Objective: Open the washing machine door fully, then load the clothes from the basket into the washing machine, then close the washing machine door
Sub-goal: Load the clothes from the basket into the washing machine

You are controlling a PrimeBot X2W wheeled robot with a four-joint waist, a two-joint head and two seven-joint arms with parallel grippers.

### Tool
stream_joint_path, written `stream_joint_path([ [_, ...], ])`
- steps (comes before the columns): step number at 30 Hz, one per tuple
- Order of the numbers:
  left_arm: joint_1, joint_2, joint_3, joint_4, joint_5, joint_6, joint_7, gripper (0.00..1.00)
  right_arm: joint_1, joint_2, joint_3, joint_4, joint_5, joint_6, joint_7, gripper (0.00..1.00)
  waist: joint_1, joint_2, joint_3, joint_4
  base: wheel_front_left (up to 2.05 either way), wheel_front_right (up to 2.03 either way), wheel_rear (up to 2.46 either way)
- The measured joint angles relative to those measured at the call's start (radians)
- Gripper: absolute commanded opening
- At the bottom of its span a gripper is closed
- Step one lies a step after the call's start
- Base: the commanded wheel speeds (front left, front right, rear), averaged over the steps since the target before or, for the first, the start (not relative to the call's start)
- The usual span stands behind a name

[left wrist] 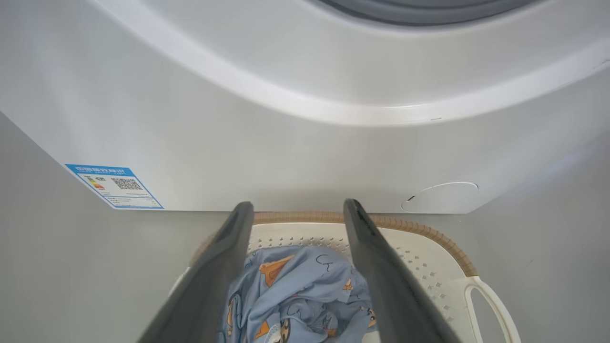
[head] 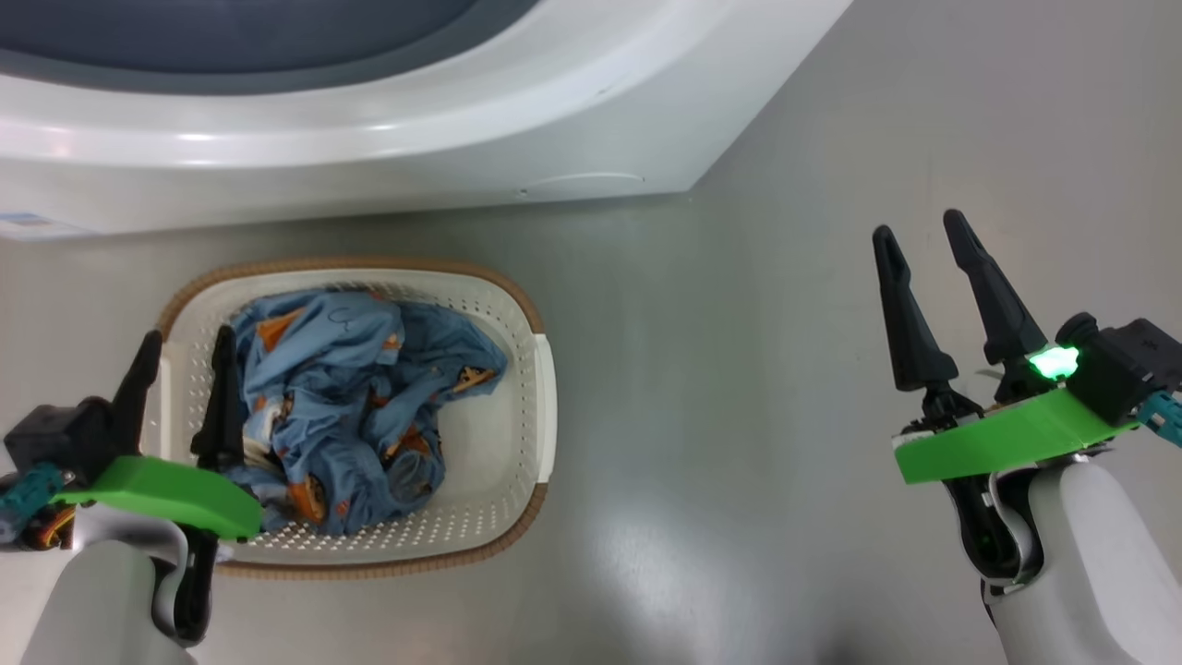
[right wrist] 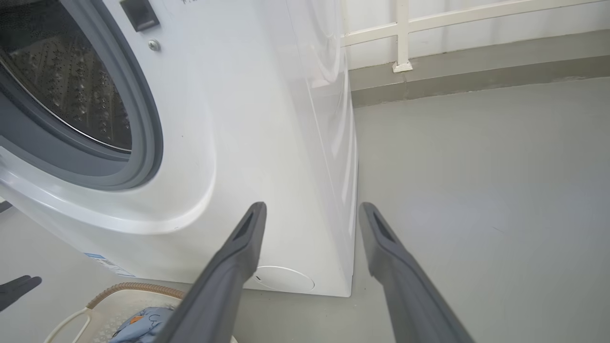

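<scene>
The washing machine (head: 369,157) stands ahead; in the right wrist view its grey gasket (right wrist: 143,119) and steel drum (right wrist: 62,81) show uncovered. The washing machine door is out of view. The basket (head: 517,434) sits on the floor just before the machine, with the blue printed clothes (head: 360,397) bundled inside. My left gripper (head: 185,337) hangs open over the basket's left side, and its fingers frame the clothes (left wrist: 295,286) from above without touching them. My right gripper (head: 919,225) is open over bare floor, well right of the basket, holding nothing.
A blue energy label (left wrist: 114,186) and a small round flap (left wrist: 441,196) mark the machine's lower front. Grey floor (head: 739,416) stretches to the right of the basket and the machine. A white railing (right wrist: 400,38) on a low kerb runs behind.
</scene>
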Motion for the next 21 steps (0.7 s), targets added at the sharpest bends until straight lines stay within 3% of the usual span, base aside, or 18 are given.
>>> stream_joint_path([
  [21,-0.231,0.066,-0.21,0.386,-0.156,0.0,0.0,1.0,-0.066,0.018,0.018,-0.014,-0.001,0.0,-0.007,1.0,0.0,0.0,0.153,-0.053,0.0,0.0,0.0],
])
